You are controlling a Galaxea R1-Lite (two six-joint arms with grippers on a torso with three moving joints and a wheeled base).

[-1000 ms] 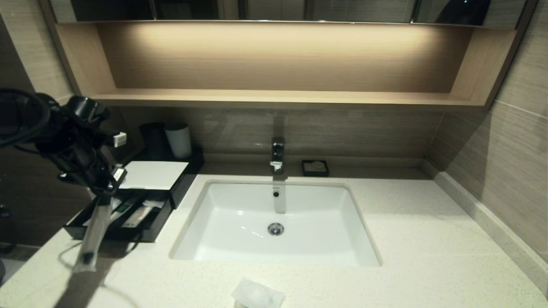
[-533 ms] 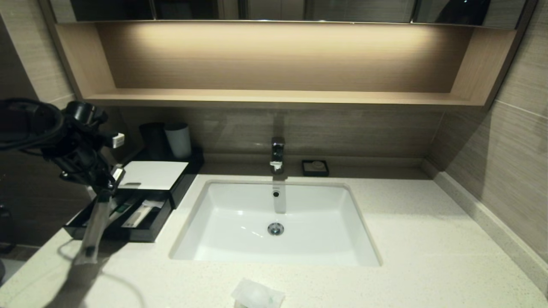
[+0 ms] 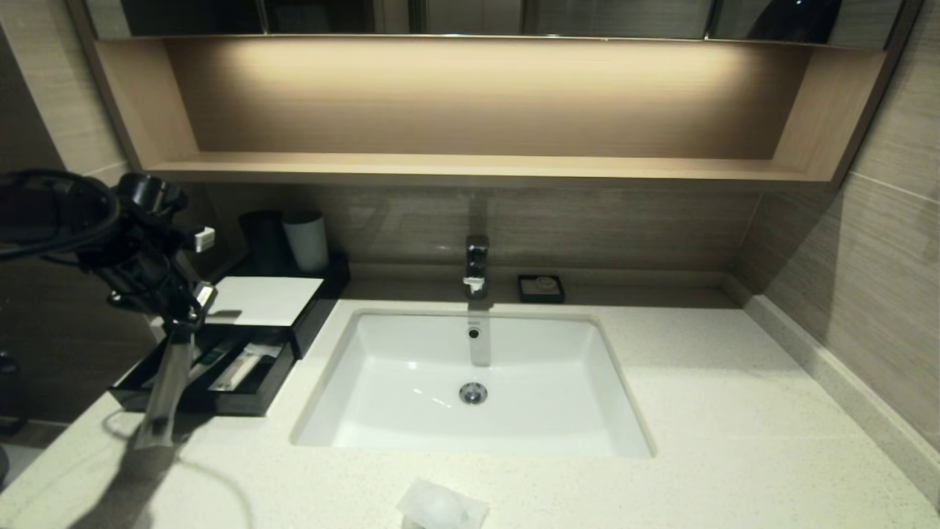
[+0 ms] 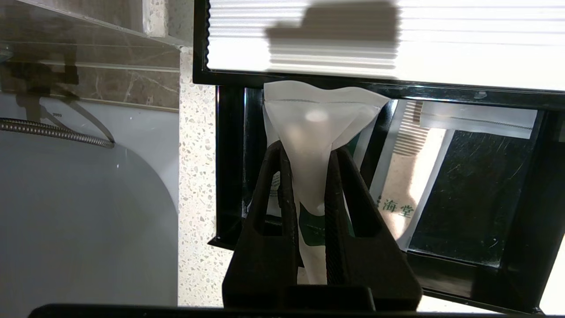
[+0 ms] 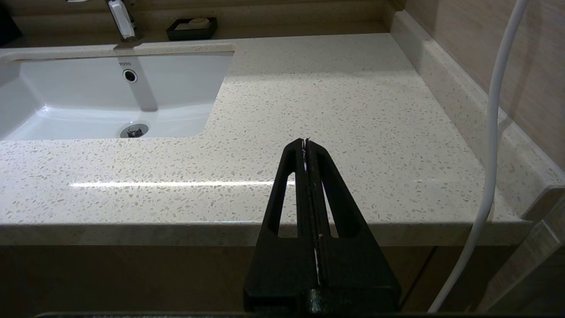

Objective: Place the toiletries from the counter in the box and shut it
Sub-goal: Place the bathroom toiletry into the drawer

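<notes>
Pinching one end of a slim long clear plastic sachet (image 3: 163, 389), our left hand (image 3: 182, 319) hangs it over the open drawer of the flat black white-topped box (image 3: 261, 300), while our right hand (image 5: 305, 143), pressed together, waits off the cream speckled bench (image 5: 331, 110).

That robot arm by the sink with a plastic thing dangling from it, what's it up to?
The left tool is shut on a long clear sachet, holding it by one end so it hangs over the open drawer of the black box on the counter. Two sachets already lie in the drawer. A small crinkly packet waits on the counter in front of the basin. The right tool is shut and empty, parked off the counter's front edge.
</notes>
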